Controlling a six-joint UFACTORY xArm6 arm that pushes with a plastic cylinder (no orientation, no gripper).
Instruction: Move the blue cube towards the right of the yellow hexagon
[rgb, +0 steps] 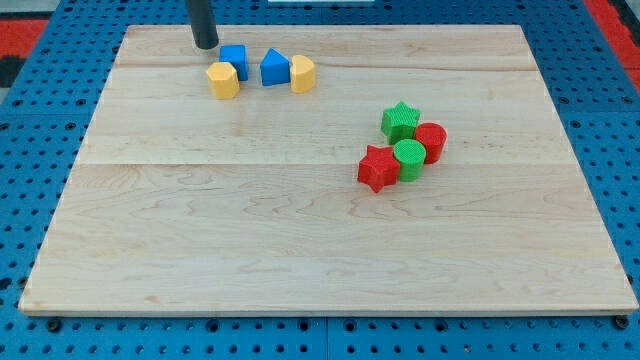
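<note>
The blue cube (234, 59) sits near the view's top left of the wooden board (300, 240). The yellow hexagon (223, 80) lies just below and slightly left of it, touching or nearly touching. My tip (205, 45) is the end of a dark rod, just left of and slightly above the blue cube, very close to it. A blue triangle block (274, 68) lies to the right of the cube, and a second yellow block (303, 74) sits right of that.
A cluster lies right of centre: a green star (400, 121), a red cylinder (431, 141), a green cylinder (409, 158) and a red star (378, 168). The board's top edge runs just above my tip. Blue pegboard surrounds the board.
</note>
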